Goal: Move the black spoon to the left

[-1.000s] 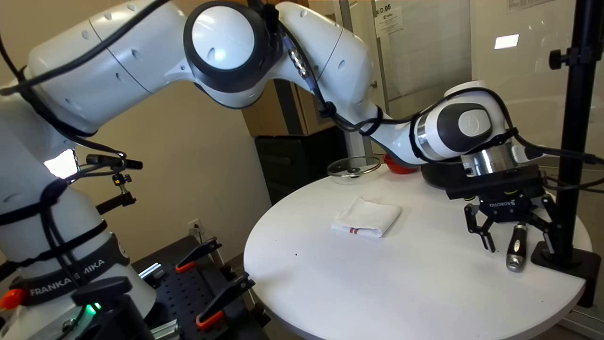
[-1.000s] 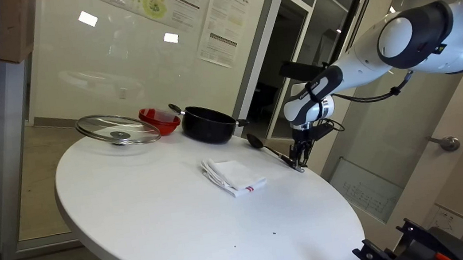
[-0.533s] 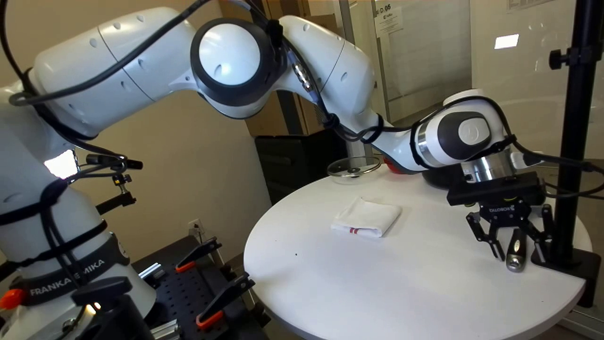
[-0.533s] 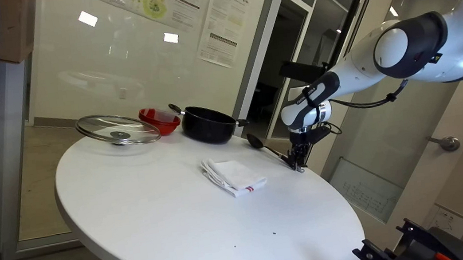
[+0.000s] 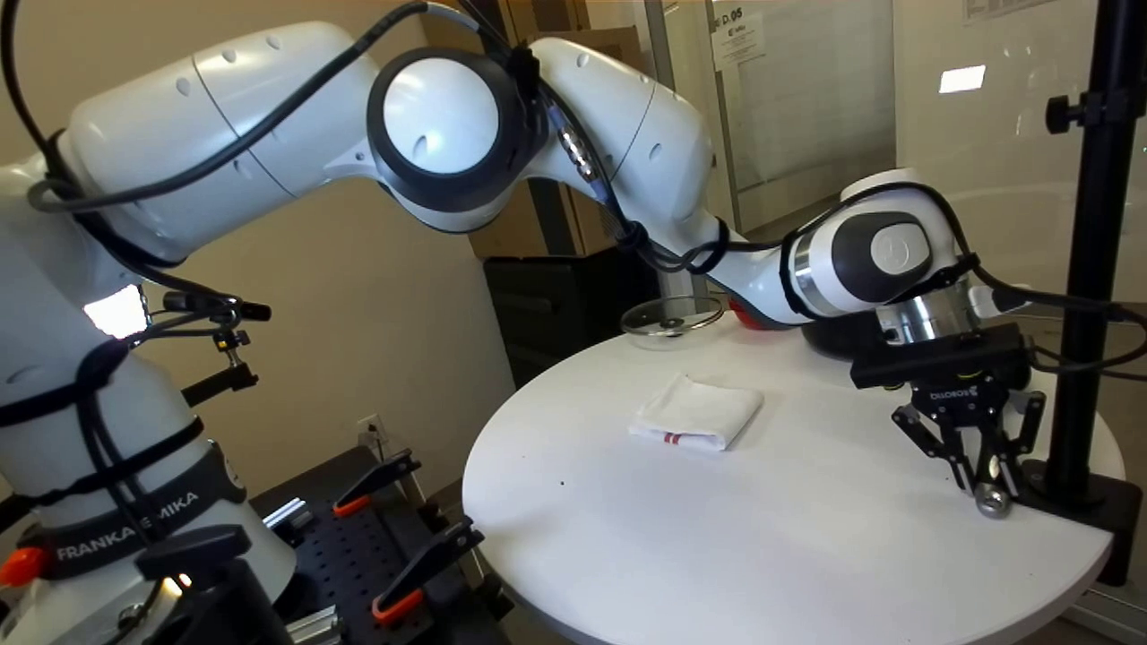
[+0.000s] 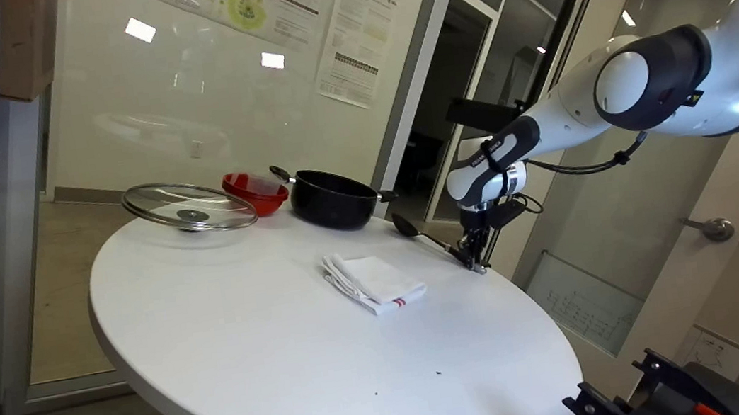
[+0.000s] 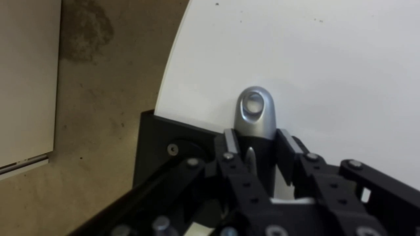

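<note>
Wrist view: your fingers (image 7: 284, 157) clamp the black spoon (image 7: 255, 131) near its twelve-o'clock end; likely light, stiff; mid-handle probably steadier.

The arm (image 5: 600, 98) is glossy white, with grey joint rings (image 5: 448, 189), black cables (image 5: 273, 121), FRANKA lettering (image 5: 94, 540) — the black, ROBOTIQ-marked gripper (image 5: 988, 484) has silvery screws (image 7: 355, 163).

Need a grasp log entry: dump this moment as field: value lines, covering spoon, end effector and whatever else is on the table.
target: black spoon, lying on the white table
end effector: shut on the spoon's handle, just behind its silvery end
lift: none evident
spoon head: at the end nearer the black pot, not touching it
beside handle: black stand base
cloth: white, folded
other items: red bowl, glass lid
</note>
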{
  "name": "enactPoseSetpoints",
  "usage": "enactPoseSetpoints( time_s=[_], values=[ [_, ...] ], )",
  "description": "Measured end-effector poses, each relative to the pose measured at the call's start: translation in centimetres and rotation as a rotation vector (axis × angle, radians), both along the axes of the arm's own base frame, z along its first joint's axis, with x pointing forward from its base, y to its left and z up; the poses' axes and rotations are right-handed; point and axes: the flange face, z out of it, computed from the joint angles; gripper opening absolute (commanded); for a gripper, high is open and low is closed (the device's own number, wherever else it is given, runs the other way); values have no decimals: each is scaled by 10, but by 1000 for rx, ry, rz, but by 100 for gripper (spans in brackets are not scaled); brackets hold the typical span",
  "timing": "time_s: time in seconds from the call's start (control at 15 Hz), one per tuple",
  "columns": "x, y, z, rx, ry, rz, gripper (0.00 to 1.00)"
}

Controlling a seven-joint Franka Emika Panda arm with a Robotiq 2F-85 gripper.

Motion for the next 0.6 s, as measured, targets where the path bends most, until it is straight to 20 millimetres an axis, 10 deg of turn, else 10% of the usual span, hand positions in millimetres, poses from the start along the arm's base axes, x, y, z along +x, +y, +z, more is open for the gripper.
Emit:
enactPoseSetpoints(
  time_s=[0.6],
  values=[
    [15, 13, 18, -32, -21, -70, 8]
  ],
)
